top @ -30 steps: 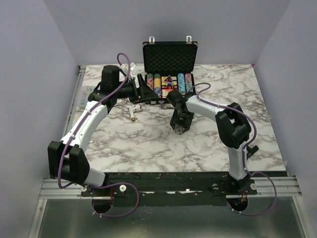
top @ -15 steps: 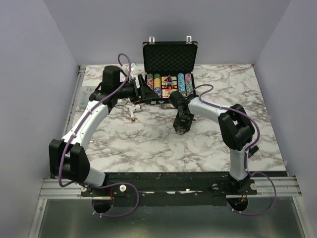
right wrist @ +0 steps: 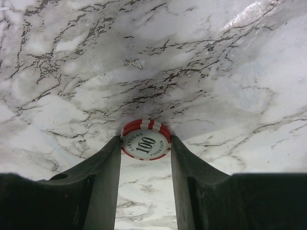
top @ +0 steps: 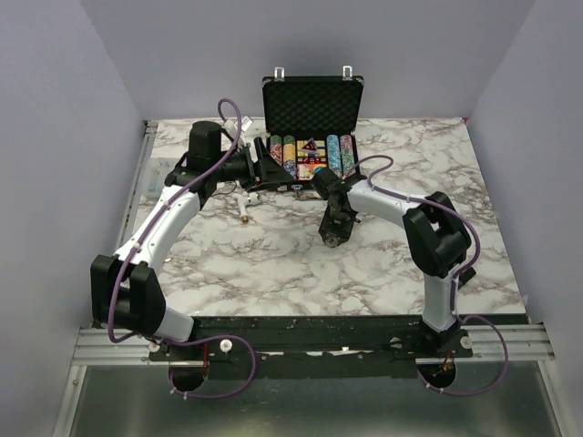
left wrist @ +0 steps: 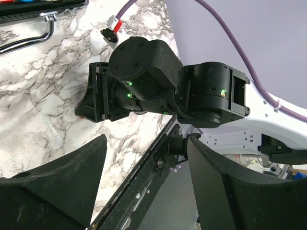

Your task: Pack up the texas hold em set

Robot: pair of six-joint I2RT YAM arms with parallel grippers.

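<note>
The black briefcase [top: 312, 102] stands open at the table's back, its foam lid upright. Multicoloured chip rows [top: 311, 155] and a red card box lie in its base. In front of it my right gripper [top: 331, 237] points down at the marble. In the right wrist view my right gripper [right wrist: 145, 142] is shut on a small stack of red-and-white "100" chips [right wrist: 145, 130], a finger pressing each side. My left gripper [top: 265, 167] hovers by the case's left end. In its own view my left gripper [left wrist: 146, 143] is open and holds nothing.
A small white object [top: 244, 203] lies on the marble left of centre. The case's metal handle [left wrist: 29, 37] shows at the top left of the left wrist view. The right arm's wrist [left wrist: 163, 86] crosses that view above the table's dark front rail [left wrist: 139, 191].
My right gripper's fingers have closed in onto the red-and-white chips, and the right arm's elbow has shifted slightly right. The left arm has stayed put.
</note>
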